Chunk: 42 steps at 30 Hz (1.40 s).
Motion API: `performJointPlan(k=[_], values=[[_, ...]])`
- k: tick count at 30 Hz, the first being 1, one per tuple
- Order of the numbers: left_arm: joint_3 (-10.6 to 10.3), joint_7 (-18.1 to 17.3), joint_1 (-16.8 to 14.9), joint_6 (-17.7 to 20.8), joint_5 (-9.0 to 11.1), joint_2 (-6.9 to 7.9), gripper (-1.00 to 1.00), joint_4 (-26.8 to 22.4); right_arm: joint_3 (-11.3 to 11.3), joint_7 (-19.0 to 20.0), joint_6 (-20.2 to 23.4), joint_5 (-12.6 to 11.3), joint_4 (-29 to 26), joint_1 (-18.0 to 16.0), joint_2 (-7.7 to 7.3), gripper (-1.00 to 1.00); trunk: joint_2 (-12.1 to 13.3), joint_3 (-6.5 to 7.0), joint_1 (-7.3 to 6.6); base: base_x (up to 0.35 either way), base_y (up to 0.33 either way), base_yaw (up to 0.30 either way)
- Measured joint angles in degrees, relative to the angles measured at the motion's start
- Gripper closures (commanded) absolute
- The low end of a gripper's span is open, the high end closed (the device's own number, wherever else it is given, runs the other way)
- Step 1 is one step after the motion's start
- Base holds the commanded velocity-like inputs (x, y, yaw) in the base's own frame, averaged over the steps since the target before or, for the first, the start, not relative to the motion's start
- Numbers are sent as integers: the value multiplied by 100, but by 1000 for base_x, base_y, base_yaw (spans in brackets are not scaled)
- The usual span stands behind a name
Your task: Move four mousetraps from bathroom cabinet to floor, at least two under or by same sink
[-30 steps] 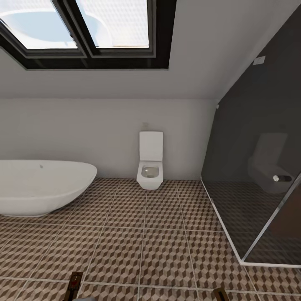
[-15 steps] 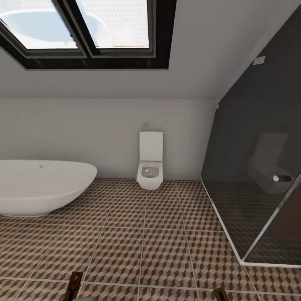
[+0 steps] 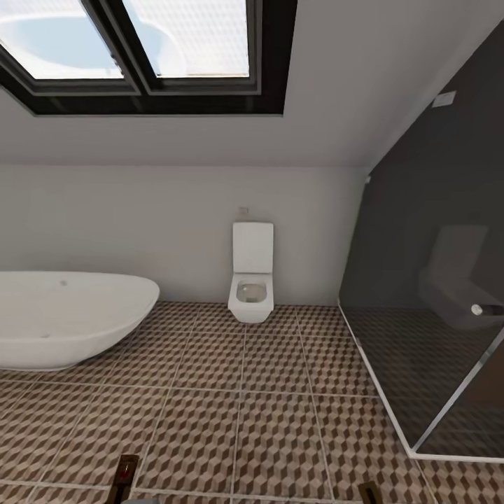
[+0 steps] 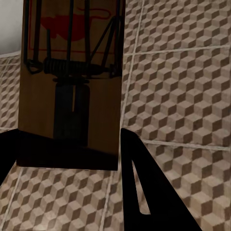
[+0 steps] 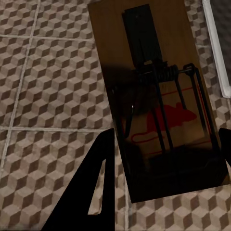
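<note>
My left gripper is shut on a mousetrap, a brown wooden board with a dark spring and a red mouse print, held above the cube-pattern bathroom floor. My right gripper is shut on a second mousetrap over the same tiles. In the head view the ends of both traps show at the bottom edge, one on the left and one on the right. The cabinet and the bathroom sink are out of view.
A white oval bathtub stands at the left, and a white toilet against the far wall. A dark glass shower enclosure with a white kerb takes up the right side. A skylight sits in the sloped ceiling. Patterned floor stretches ahead.
The whole head picture has shifted slightly, so the camera has moved a little. Both traps stay held in the grippers.
</note>
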Motion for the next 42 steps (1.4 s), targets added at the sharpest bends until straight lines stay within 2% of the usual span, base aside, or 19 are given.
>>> performJointPlan(k=[22, 34, 42], values=[[0, -1, -1, 0, 0, -1, 100, 2, 0, 0, 0, -1, -1, 1, 0, 100, 0, 8, 1, 238, 0, -22], [1, -1, -1, 0, 1, 0, 100, 4, 1, 0, 0, -1, -2, 1, 0, 100, 0, 83, 2, 55, 0, -206], [0, 1, 0, -1, -1, -1, 100, 1, 2, 0, 0, 1, 0, 0, 0, 100, 1, 98, 3, 4, 28, -40]])
